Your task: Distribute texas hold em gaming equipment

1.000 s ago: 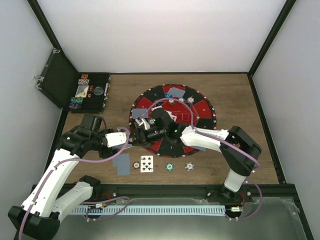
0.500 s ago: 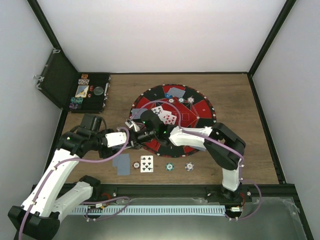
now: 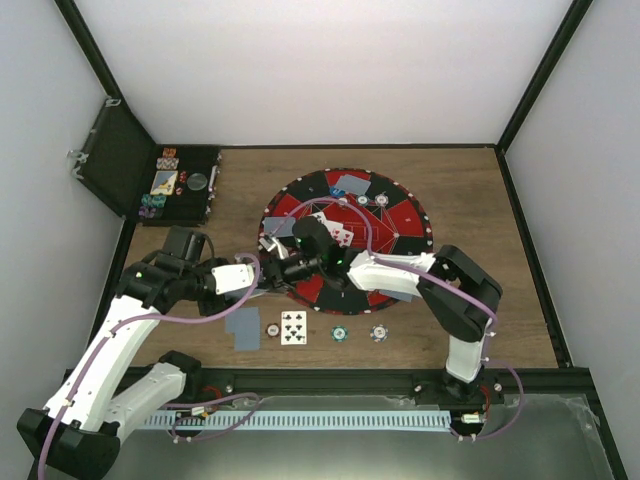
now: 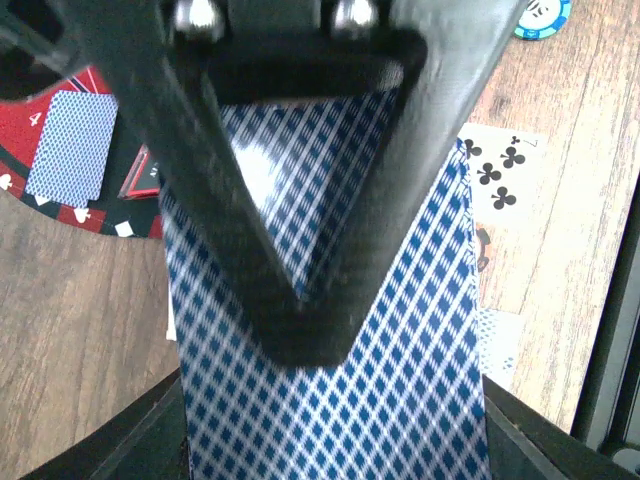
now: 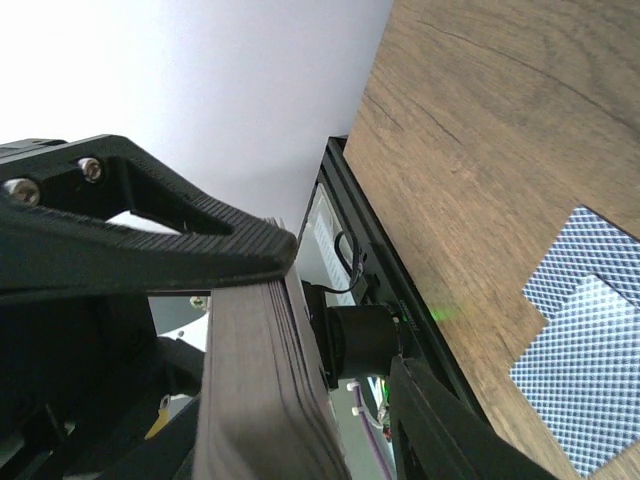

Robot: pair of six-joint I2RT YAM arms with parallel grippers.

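My left gripper (image 3: 268,278) is shut on a deck of playing cards (image 3: 275,272) at the mat's left rim; its blue-checked back (image 4: 330,400) fills the left wrist view between the left gripper's (image 4: 330,445) fingers. My right gripper (image 3: 287,268) has come to that deck. A black finger (image 4: 300,200) lies across the top card. In the right wrist view the deck's edge (image 5: 260,400) stands between the right gripper's (image 5: 310,430) fingers, with a gap on one side. Face-up cards (image 3: 335,230) and grey-backed cards (image 3: 351,184) lie on the mat (image 3: 405,215).
Near the front edge lie two grey-backed cards (image 3: 242,327), a clubs card (image 3: 293,327) and three chips (image 3: 340,333). An open black case (image 3: 182,185) with chips sits at the back left. More chips line the mat's far rim (image 3: 360,200).
The right arm has shifted slightly left at the deck in the left gripper. The left arm has stayed put.
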